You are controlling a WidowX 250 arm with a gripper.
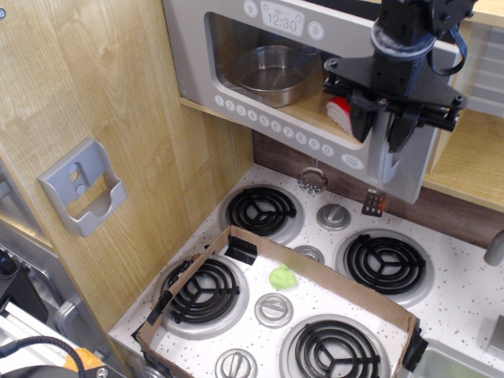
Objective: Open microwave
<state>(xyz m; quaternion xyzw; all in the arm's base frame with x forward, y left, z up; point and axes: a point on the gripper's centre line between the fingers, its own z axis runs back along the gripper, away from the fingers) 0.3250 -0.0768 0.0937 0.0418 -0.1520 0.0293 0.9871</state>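
Observation:
The silver-grey microwave (194, 55) sits on a wooden shelf above the stove. Its windowed door, with a row of round buttons (268, 123) and a clock reading 12:30 (283, 19), stands partly swung out from the body. My black gripper (379, 131) comes down from above at the door's right side and is shut on the vertical silver handle (384, 154). Inside the microwave are a metal bowl (272, 73) and a red and white object (340, 111).
Below is a white toy stove (465, 295) with black coil burners and a cardboard frame (315, 268) around a green lump (283, 277). Two small utensils (313, 180) hang under the shelf. A grey wall bracket (83, 187) is on the wooden panel at left.

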